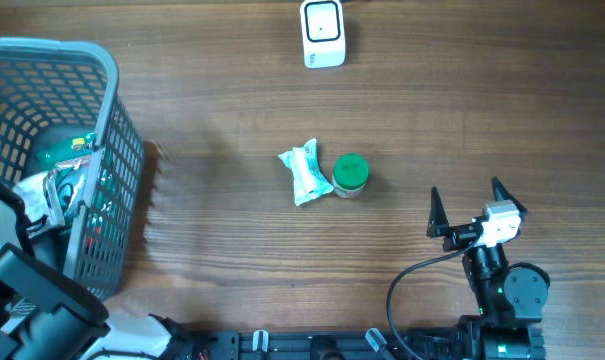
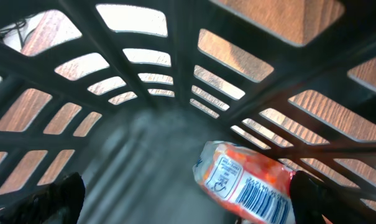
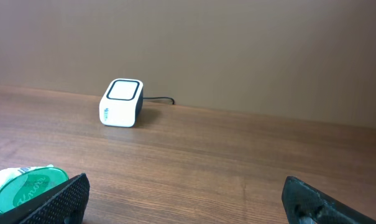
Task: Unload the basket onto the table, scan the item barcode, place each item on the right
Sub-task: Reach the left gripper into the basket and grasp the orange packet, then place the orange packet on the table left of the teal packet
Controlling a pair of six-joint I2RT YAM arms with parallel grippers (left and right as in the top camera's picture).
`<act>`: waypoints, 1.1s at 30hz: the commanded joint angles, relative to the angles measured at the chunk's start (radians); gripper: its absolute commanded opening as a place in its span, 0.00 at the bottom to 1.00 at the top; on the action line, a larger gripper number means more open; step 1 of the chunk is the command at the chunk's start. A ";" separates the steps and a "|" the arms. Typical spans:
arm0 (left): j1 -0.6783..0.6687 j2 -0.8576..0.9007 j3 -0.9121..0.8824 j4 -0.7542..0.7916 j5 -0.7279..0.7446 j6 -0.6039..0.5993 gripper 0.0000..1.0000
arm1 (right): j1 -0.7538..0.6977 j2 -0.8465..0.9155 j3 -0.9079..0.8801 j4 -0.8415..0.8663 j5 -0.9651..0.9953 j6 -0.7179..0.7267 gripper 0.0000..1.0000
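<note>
The left gripper (image 2: 188, 193) is being held inside the grey mesh basket (image 2: 175, 56), its jaws spread wide with nothing clamped between them. An orange-and-white packet (image 2: 247, 180) is being seen just ahead of it on the basket floor, lying between the two fingers and nearer the right-hand one; whether it is touching that finger cannot be told. The packet's barcode (image 2: 262, 200) is being shown face up toward the wrist camera.

The right gripper (image 1: 466, 195) is being held well above the wooden table (image 1: 232, 250), also wide open and empty. Ahead of it and to its left, a green-lidded jar (image 1: 350, 172) is being seen on the table, with a white pouch (image 1: 305, 174) lying just beside the jar on the side away from the gripper. Further ahead and left of this gripper, well apart from both items, the white scanner (image 1: 323, 32) is being seen standing near the table's far edge
</note>
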State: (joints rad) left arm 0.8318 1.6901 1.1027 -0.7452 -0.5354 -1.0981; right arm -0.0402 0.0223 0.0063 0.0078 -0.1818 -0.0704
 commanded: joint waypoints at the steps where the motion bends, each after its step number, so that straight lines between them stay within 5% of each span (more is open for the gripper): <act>1: 0.006 0.040 -0.006 0.021 -0.023 -0.006 0.78 | 0.002 -0.005 -0.001 0.005 0.005 -0.007 1.00; 3: 0.006 0.049 -0.006 0.024 -0.023 -0.006 0.56 | 0.002 -0.005 -0.001 0.005 0.005 -0.007 1.00; 6: 0.006 0.053 -0.006 0.024 -0.023 -0.006 0.04 | 0.002 -0.005 -0.001 0.005 0.005 -0.008 1.00; 15: -0.007 -0.042 0.020 0.014 0.182 0.125 0.04 | 0.002 -0.005 -0.001 0.005 0.005 -0.008 1.00; 23: -0.025 -0.541 0.037 -0.007 0.321 0.118 0.04 | 0.002 -0.005 -0.001 0.005 0.005 -0.007 1.00; 30: -0.088 -0.853 0.037 0.142 1.067 0.125 0.04 | 0.002 -0.005 -0.001 0.005 0.005 -0.008 1.00; 33: -0.289 -0.864 0.035 0.175 1.178 0.153 0.04 | 0.002 -0.005 -0.001 0.005 0.005 -0.007 1.00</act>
State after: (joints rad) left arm 0.7101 0.8230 1.1336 -0.5758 0.3748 -0.9874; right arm -0.0402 0.0223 0.0063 0.0078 -0.1818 -0.0704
